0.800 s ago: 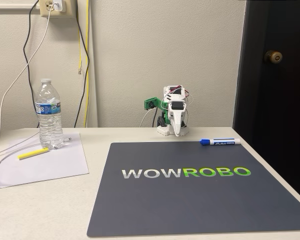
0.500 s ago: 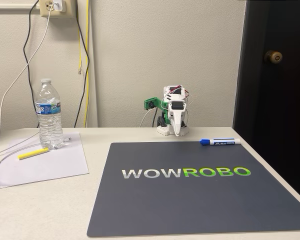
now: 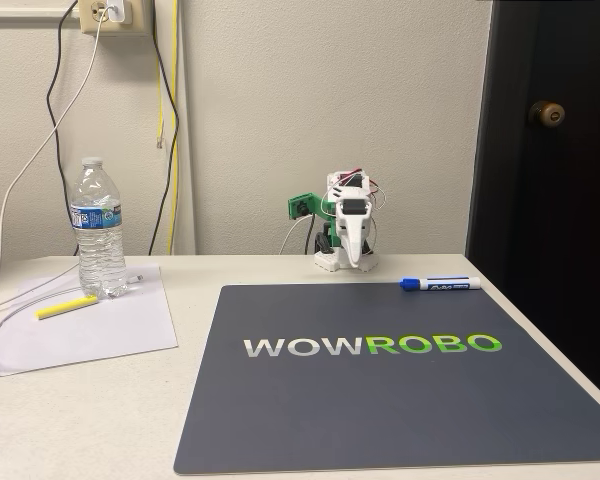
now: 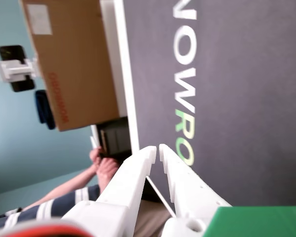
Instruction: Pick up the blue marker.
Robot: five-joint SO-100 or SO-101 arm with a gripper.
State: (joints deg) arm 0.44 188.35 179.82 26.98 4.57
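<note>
We note the blue marker point(image 3: 440, 284) lying flat at the dark mat's point(image 3: 400, 400) far right edge in the fixed view. The jaws point(image 4: 158, 148) are clenched, empty, well apart from it.

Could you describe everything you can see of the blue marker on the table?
In the fixed view, the blue marker is a slim pen with a white barrel, a blue printed label and a blue cap, plastic by the look of it. It lies flat, roughly parallel to the far edge of the dark mat, cap pointing left, at the mat's far right corner. Nothing grips or touches it; the gripper hangs to its left, apart from it.
</note>
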